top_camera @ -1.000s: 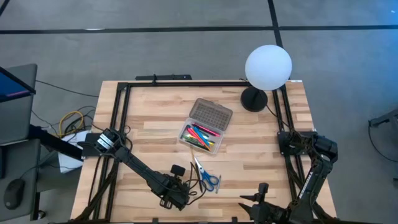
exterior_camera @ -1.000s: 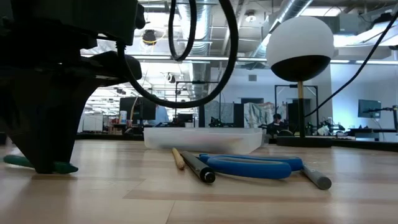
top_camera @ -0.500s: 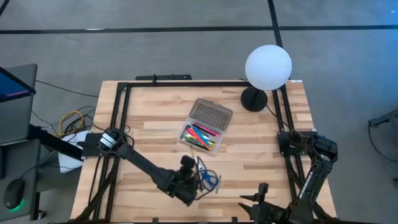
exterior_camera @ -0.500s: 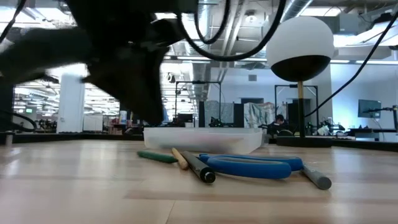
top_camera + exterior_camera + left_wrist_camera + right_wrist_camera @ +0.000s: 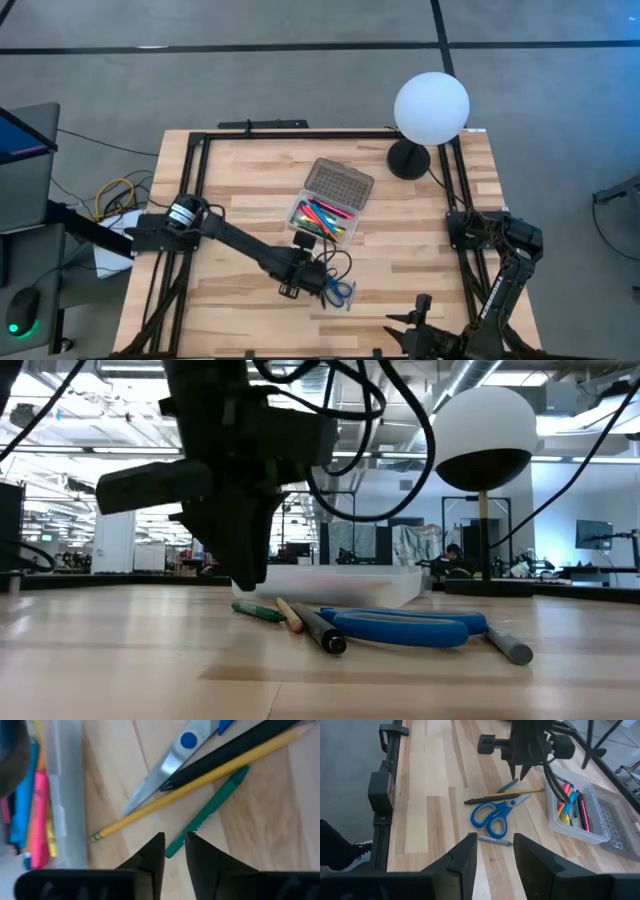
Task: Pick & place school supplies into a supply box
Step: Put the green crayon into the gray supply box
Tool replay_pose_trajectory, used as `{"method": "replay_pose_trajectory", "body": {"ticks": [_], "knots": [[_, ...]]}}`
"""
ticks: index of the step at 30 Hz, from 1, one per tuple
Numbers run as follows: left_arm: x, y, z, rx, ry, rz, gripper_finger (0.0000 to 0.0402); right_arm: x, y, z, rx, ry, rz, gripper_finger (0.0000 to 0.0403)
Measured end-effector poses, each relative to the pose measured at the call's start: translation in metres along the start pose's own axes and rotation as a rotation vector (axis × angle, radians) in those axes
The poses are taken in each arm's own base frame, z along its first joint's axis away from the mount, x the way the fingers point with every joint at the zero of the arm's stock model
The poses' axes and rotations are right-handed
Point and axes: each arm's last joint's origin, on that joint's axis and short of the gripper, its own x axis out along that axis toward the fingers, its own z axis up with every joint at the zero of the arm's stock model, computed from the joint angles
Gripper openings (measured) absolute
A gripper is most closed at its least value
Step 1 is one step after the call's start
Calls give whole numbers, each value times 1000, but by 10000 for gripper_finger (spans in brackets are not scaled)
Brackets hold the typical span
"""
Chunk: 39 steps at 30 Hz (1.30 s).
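A green pen [image 5: 210,810] lies flat on the table beside a yellow pencil [image 5: 200,780], a black pen [image 5: 230,755] and the blue-handled scissors [image 5: 495,815]. A grey pen [image 5: 495,840] lies just to the right of the scissors. My left gripper [image 5: 174,847] points down over the green pen's end [image 5: 240,608], its fingers a narrow gap apart and, in the low view, just above the pen. The clear supply box [image 5: 323,222] stands close behind, with several coloured pens in it and its grey lid [image 5: 340,183] open. My right gripper [image 5: 495,850] waits open at the near right.
A white globe lamp [image 5: 430,108] stands on its dark base at the far right corner. Black cable loops [image 5: 335,262] hang from my left arm over the supplies. Black frame rails [image 5: 190,200] run along the table's edges. Bare wood lies left of the supplies.
My left gripper has moved from the near edge toward the supply box and the scissors, rising a little. The green pen, which was under the gripper at the left, has come along. It now lies on the table beside the yellow pencil, with the fingers above its end.
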Motion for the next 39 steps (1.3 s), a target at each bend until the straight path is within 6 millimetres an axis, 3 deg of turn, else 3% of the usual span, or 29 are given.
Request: {"method": "replay_pose_trajectory", "body": {"ticks": [11,21,26,31,39], "knots": [[2,5,4,42,-33,-101,118,0,0,0,3,12,8,121],[4,10,7,108,-64,-175,117,0,1,0,5,13,11,121],[17,12,-2,109,-46,-220,116,0,1,0,6,13,11,121],[32,13,-14,70,-37,-237,116,0,1,0,6,12,11,121],[35,14,-17,-9,-20,-263,114,2,0,1,9,15,6,121]]}}
